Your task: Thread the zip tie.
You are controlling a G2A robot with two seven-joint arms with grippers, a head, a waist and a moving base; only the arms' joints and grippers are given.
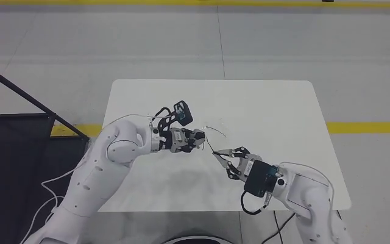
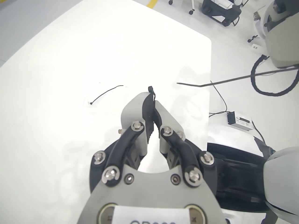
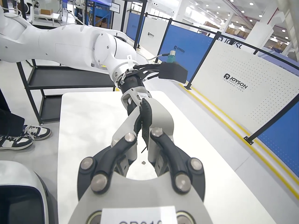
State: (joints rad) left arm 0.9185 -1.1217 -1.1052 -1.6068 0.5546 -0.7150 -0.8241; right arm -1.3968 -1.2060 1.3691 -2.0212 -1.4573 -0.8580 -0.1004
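My left gripper [image 1: 198, 138] [image 2: 152, 97] is shut on a black zip tie, whose small square head [image 2: 151, 89] pokes out past the fingertips. A thin black strap [image 2: 233, 79] runs in from the side. Its pointed tip sits a short gap from the head, level with it. My right gripper [image 1: 215, 154] [image 3: 145, 104] is shut on the zip tie's strap, and a short end [image 3: 144, 149] hangs out below its pads. In the top view the strap [image 1: 209, 146] spans the two grippers, which sit close together over the table's middle.
A second black zip tie [image 2: 106, 93] [image 1: 217, 129] lies loose on the white table [image 1: 274, 110] just beyond the grippers. The table's near edge is close under the right arm. A black metal rack [image 3: 46, 78] stands past the far left end.
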